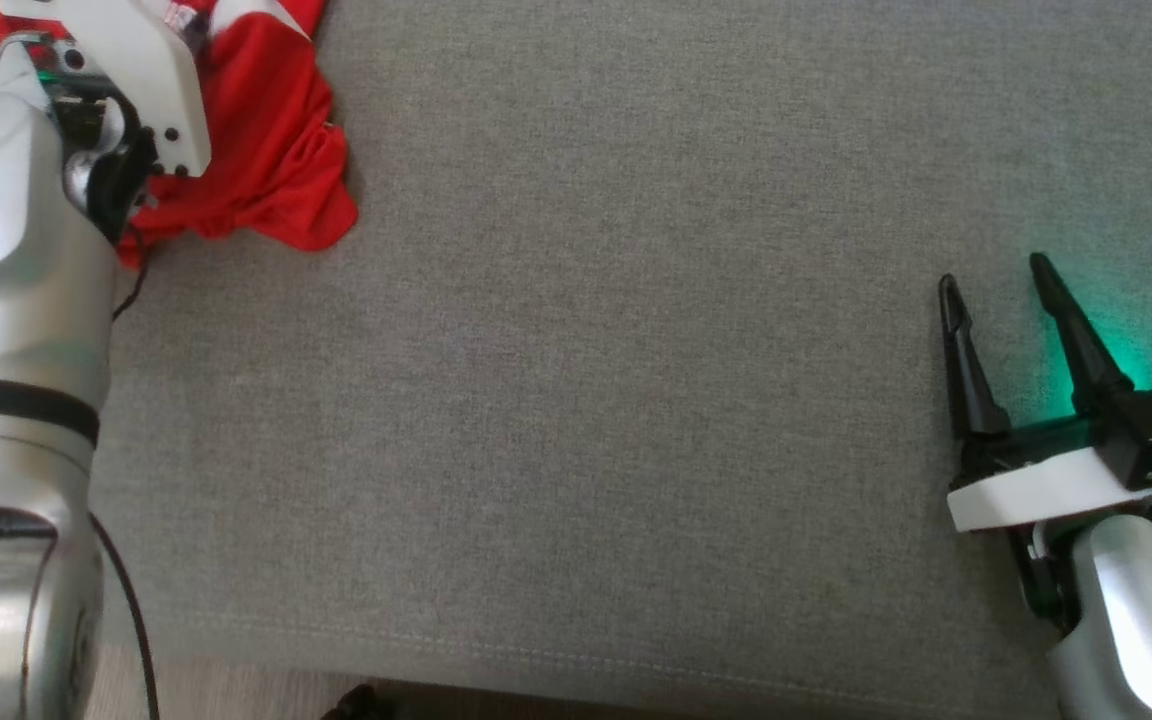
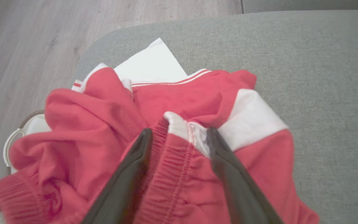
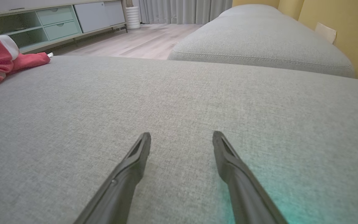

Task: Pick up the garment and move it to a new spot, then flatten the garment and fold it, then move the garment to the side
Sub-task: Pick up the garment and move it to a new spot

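Garment point(image 2: 89, 124): red knit with white panels and a ribbed, gathered waistband. It lies crumpled in soft folds at the sofa's far left corner, by the edge.
Sofa point(image 1: 586, 350): grey woven cloth, flat, with a stitched seam along the near edge.
Left end effector point(image 2: 179, 132): two long dark fingers spread wide, astride a ridge of the waistband. The tips press into the cloth but have not closed on it.
Left arm point(image 1: 6, 300): silver forearm rising from the lower left. Its white wrist bends over the garment and hides the fingers in the head view.
Right end effector point(image 1: 994, 273): fingers wide apart, with nothing between them. It sits low over bare sofa at the right, well apart from the garment, with a green glow beside it.
Hard to tell: a flat white piece point(image 2: 151, 62) lies under the garment's far side, and it may or may not be part of the garment. A white loop point(image 2: 11, 140) at the left is half covered.
Beyond: wood floor point(image 2: 26, 37), a pale cabinet point(image 3: 57, 21) and a second cushion point(image 3: 259, 37).
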Robot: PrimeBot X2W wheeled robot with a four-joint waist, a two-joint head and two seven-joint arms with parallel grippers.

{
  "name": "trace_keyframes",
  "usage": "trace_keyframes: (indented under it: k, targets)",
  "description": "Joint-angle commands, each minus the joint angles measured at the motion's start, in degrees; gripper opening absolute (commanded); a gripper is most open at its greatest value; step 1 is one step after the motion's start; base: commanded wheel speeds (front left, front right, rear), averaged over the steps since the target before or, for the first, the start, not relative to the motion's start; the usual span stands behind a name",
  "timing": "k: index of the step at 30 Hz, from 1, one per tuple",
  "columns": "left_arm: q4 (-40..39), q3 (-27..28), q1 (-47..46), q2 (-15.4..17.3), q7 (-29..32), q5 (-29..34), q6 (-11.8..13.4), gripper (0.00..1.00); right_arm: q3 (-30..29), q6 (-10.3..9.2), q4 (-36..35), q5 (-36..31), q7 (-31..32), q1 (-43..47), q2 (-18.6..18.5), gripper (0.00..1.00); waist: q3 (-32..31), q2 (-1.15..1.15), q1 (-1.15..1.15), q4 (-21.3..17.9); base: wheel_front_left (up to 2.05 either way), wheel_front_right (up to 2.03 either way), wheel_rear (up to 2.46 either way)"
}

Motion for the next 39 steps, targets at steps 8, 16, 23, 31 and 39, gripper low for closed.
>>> trace_keyframes:
  k: [8, 16, 23, 31, 39]
  targets:
    - [-1.5, -2.6, -4.6, 2.9, -12.9, -0.7, 0.1, 0.0, 1.1, -0.05, 0.0, -0.2, -0.4, -0.9, 0.2, 1.0, -3.6, 0.0, -0.01, 0.7, 0.0, 0.0, 0.0]
    - [-7.9, -12.5, -8.2, 2.1, -16.8, -4.8, 0.1, 0.0, 1.1, -0.05, 0.9, 0.4, -0.4, -0.2, 2.7, 1.0, -9.4, 0.0, -0.01, -0.9, 0.0, 0.0, 0.0]
    - [-16.5, -18.3, -10.8, 3.9, -16.8, -13.4, 0.1, 0.0, 2.2, -0.05, 1.9, 1.4, -0.4, 1.2, 5.6, 1.0, -14.6, 0.0, -0.01, -8.0, 0.0, 0.0, 0.0]
    - [-22.1, -22.5, -12.7, 3.8, -16.8, -20.8, 0.1, 0.0, 2.4, -0.05, 2.5, 2.7, -0.4, 2.3, 6.7, 1.0, -18.1, 0.0, -0.01, -18.5, 0.0, 0.0, 0.0]
    - [-22.8, -26.1, -9.6, -2.1, -18.8, -27.9, 0.1, 0.0, 4.0, -0.05, 1.9, 6.2, -0.4, 3.0, 6.8, 1.0, -18.6, 0.0, -0.01, -25.9, 0.0, 0.0, 0.0]
